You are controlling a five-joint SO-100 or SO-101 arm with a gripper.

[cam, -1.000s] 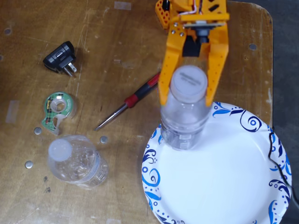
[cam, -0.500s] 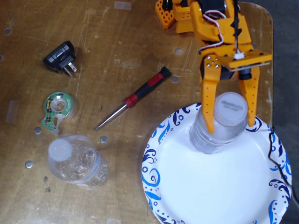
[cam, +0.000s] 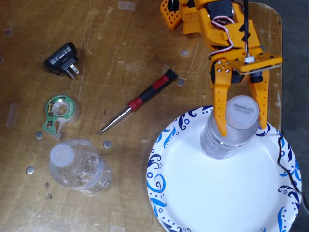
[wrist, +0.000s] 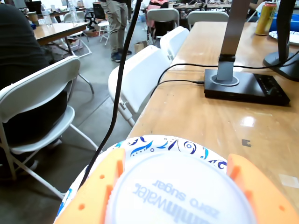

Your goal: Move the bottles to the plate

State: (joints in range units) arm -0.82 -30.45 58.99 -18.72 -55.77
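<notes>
The taller bottle (cam: 227, 137) stands upright on the upper part of the plate (cam: 217, 193), which is white with blue swirls on its rim. My orange gripper (cam: 243, 128) reaches in level from the side, its fingers pressed to either side of the bottle's whitish cap. In the wrist view that cap (wrist: 180, 191) reads "vitaminwater zero sugar" and fills the bottom, flanked closely by both fingers of the gripper (wrist: 176, 161), with the plate rim (wrist: 159, 142) just beyond. The shorter crinkled bottle (cam: 79, 166) stands on the table left of the plate, well apart from the gripper.
A red-and-black screwdriver (cam: 140, 101), a green tape dispenser (cam: 60, 113) and a black plug adapter (cam: 63, 60) lie on the wooden table left of the arm. A black cable (cam: 285, 159) crosses the plate's right rim near the table edge.
The gripper carried the taller bottle right and toward the plate's upper area; over the last half second it shifted only slightly right.
</notes>
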